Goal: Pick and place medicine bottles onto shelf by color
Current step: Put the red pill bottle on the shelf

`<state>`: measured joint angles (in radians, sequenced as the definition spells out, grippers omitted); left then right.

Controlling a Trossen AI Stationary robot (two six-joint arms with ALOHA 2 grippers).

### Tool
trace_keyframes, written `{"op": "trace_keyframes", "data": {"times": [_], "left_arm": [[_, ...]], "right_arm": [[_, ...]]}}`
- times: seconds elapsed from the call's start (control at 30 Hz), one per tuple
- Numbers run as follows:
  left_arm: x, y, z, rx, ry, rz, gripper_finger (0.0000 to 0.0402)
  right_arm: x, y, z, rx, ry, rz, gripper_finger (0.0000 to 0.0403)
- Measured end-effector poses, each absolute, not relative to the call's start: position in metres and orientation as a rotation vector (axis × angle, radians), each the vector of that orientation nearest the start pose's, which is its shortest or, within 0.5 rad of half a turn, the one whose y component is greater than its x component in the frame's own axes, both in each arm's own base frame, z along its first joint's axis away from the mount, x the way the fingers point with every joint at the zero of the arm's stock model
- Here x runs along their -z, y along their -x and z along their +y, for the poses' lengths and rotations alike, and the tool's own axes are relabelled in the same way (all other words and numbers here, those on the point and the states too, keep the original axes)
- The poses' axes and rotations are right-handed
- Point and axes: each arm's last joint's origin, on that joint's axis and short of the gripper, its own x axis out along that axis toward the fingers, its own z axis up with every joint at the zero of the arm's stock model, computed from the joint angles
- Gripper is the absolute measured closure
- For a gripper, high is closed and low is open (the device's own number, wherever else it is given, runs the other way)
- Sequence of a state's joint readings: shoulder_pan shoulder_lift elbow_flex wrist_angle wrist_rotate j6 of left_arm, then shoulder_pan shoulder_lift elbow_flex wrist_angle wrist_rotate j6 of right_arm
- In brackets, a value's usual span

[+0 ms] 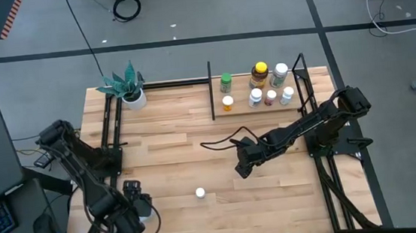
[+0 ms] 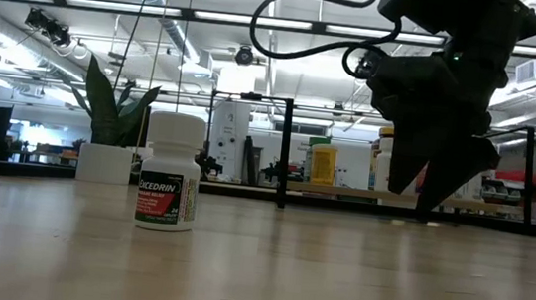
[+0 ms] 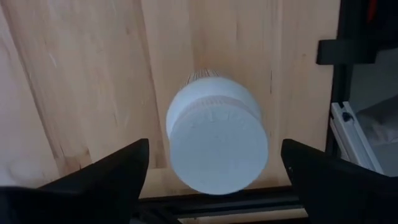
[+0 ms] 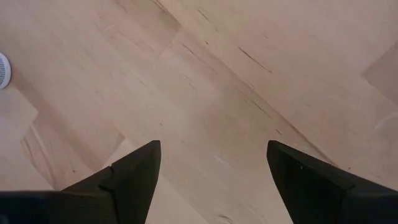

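Observation:
A white-capped white bottle (image 3: 217, 143) stands upright on the table under my left gripper (image 3: 214, 144), near the table's near left corner (image 1: 142, 209). The open fingers hang above it, apart from it. A second white bottle (image 1: 200, 193) with a red-and-green label (image 2: 170, 172) stands alone on the table's near middle. My right gripper (image 1: 241, 168) hangs open and empty over bare wood (image 4: 214, 146), right of that bottle. The shelf (image 1: 240, 91) at the far right holds several bottles, among them a green-capped one (image 1: 225, 82) and an amber yellow-capped one (image 1: 259, 74).
A potted teal plant (image 1: 126, 86) stands at the table's far left. Black frame uprights (image 1: 211, 90) edge the shelf. A black cable (image 1: 221, 140) loops over the table's middle. Open wood lies between the two grippers and before the shelf.

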<state>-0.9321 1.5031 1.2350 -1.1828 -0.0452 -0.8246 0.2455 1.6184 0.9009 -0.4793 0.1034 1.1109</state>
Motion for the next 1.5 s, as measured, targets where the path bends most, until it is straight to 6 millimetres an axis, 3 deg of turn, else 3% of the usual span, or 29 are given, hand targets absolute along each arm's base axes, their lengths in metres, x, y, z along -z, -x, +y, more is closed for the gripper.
{"op": "trace_keyframes", "data": {"times": [0.2,0.53,0.73,0.97,1.33,1.5], "left_arm": [[-0.263,-0.159,-0.214,0.126,-0.033,1.462,0.0037],[-0.263,-0.158,-0.215,0.124,-0.074,1.42,0.0094],[-0.262,-0.158,-0.215,0.14,-0.081,1.414,0.0108],[-0.238,-0.155,-0.214,0.16,-0.033,1.454,0.0109],[-0.243,-0.156,-0.213,0.142,0.014,1.456,0.0111],[-0.244,-0.156,-0.214,0.146,0.024,1.464,0.0148]], "right_arm": [[-0.161,-0.284,0.068,0.525,-0.76,1.098,0.0103],[-0.162,-0.285,0.069,0.51,-0.781,1.093,0.0103],[-0.162,-0.285,0.07,0.512,-0.791,1.095,0.0103],[-0.162,-0.285,0.07,0.512,-0.792,1.095,0.0103],[-0.162,-0.285,0.071,0.495,-0.805,1.112,0.0103],[-0.162,-0.285,0.071,0.498,-0.81,1.111,0.0103]]}}
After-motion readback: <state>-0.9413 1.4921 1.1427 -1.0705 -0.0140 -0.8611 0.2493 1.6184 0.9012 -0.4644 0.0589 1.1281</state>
